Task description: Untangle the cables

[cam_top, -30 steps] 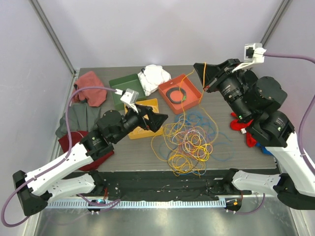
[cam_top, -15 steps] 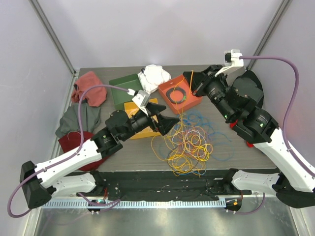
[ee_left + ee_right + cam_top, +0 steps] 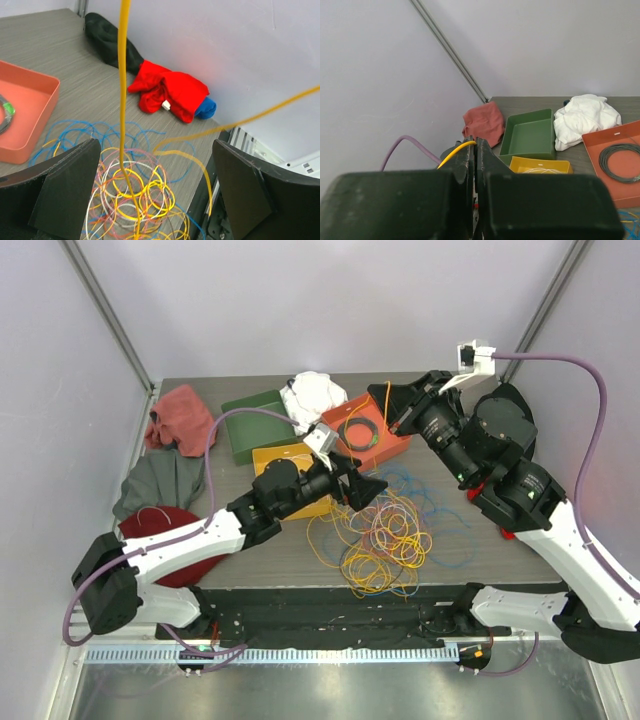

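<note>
One yellow cable is clamped in the right jaws, rising from the tangled cables mid-counter between the wide-apart left jaws; a harder pull could cinch knots or drag the heap.

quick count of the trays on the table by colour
green tray: 1
yellow tray: 1
orange tray: 1
total: 3
</note>
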